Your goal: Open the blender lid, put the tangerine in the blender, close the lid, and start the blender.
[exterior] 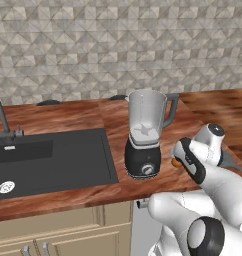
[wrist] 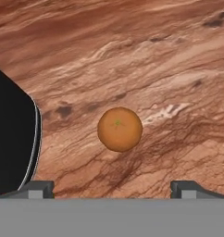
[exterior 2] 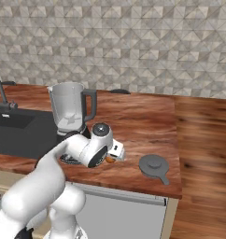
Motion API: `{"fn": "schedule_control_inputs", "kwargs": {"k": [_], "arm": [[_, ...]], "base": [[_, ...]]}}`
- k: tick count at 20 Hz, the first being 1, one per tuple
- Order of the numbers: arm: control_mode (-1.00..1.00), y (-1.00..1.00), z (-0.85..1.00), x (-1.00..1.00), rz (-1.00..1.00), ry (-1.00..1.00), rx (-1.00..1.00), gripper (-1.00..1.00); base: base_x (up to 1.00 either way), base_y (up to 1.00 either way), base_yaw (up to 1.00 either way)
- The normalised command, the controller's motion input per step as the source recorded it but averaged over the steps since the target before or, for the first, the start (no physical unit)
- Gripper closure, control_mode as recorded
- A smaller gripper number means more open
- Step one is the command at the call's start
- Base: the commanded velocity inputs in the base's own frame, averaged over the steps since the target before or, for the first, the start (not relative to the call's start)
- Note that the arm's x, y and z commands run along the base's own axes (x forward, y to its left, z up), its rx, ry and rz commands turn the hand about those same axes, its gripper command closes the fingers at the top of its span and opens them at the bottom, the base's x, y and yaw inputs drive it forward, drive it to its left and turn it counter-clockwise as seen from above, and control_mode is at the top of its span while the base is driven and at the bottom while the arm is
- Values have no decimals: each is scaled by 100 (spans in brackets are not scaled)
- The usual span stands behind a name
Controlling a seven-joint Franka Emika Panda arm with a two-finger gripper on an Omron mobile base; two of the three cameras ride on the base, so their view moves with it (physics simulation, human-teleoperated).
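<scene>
The blender (exterior: 144, 135) stands on the wooden counter with its clear jar uncovered; its black base (wrist: 12, 139) fills the left edge of the hand view. To its right on the counter lies the dark grey blender lid (exterior 2: 153, 166), knob up. Between blender and lid rests the small orange tangerine (wrist: 119, 129), also seen as a sliver beside the hand (exterior: 176, 162). My gripper (wrist: 114, 189) hangs open directly above the tangerine. The fingertips (wrist: 40, 187) stand wide apart on either side of it, touching nothing.
A black sink (exterior: 48, 160) with a faucet (exterior: 3, 117) is set into the counter left of the blender. The counter's front edge (exterior 2: 133, 189) runs close below the lid, and its right end drops to wood floor (exterior 2: 203, 163).
</scene>
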Motion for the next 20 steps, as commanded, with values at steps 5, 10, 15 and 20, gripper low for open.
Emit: {"fn": "schedule_control_inputs", "kwargs": {"k": [5, 10, 15, 20], "arm": [[-100, -1, -16, 9, 1, 0, 0, -100], [-100, 0, -15, 27, 0, 0, 0, -100], [-100, 0, -12, 40, 0, 1, 0, -100], [-100, 0, -11, 10, 0, 0, 0, -100]], "base": [[0, 0, 0], [0, 0, 0], [0, 0, 0], [0, 0, 0]]}}
